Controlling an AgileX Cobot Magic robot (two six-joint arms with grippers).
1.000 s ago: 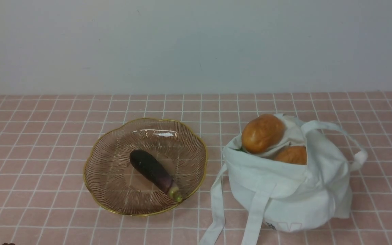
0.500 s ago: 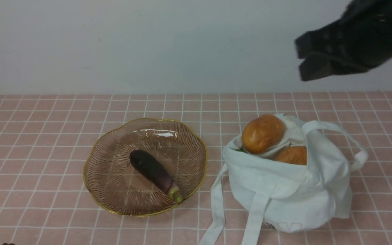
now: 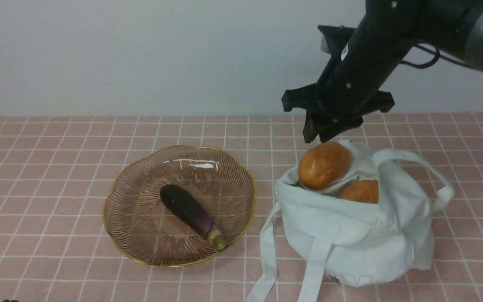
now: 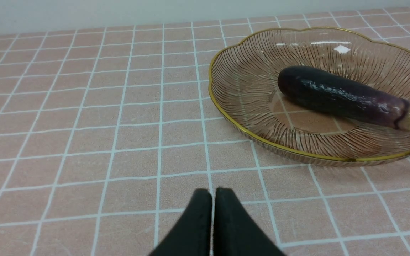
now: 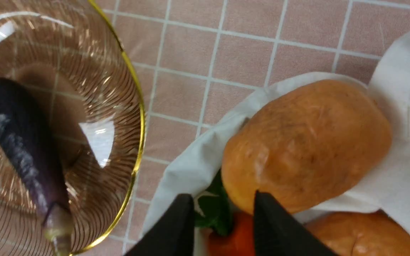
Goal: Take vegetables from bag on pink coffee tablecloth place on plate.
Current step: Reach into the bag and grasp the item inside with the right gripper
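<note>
Right gripper (image 3: 324, 133) hangs over the open mouth of the bag (image 3: 350, 239), tips pointing down. The jaws are parted by a moderate gap with nothing between them.

Directly under the tips is the upper bread roll, orange-brown and glossy, resting on the folded bag rim. I cannot tell whether the tips touch it. The second bread roll sits lower in the bag, to the claw's right and nearer the robot. The right wrist camera shows a green leaf (image 5: 212, 206) and something orange-red (image 5: 230, 243) deeper inside (not identifiable).

The plate (image 3: 111, 197) lies well off to the claw's left on the pink tablecloth (image 3: 36, 167). It holds one dark purple eggplant (image 3: 189, 212).

Left gripper (image 4: 212, 202) has its fingers pressed together and is empty, low over the cloth. The plate is ahead of it, apart.
</note>
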